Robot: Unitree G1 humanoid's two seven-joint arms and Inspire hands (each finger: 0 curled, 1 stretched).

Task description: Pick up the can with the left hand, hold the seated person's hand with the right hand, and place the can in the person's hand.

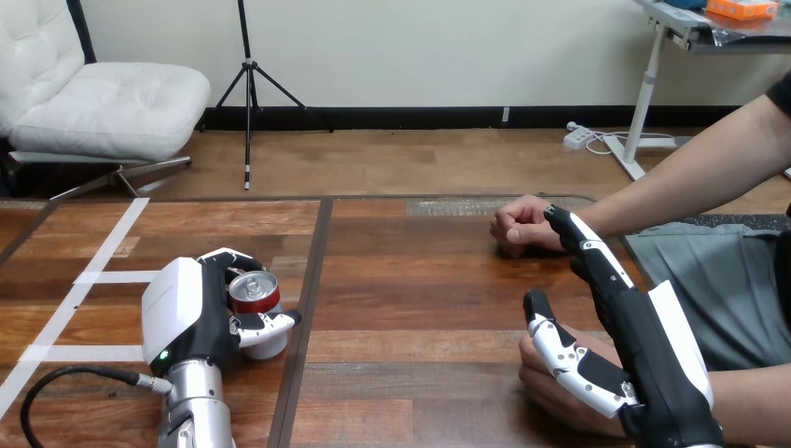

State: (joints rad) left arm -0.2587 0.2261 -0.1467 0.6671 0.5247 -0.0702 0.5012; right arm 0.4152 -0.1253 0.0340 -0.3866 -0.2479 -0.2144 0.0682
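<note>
Left hand [191, 315] was wrapped round can [254, 291] on counter [420, 308], near left. Right hand [653, 359] lay straight-fingered over person's hand [550, 385] at near right, not clasping. We judged: firm grip first, lift upright, then curl right fingers.

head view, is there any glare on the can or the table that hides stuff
In the head view the light is soft and even; the silver top of the can catches some light but is plain to see inside the left hand; the table has a pale sheen near its far edge that hides nothing; a soft shadow sits under the person's far hand.
</note>
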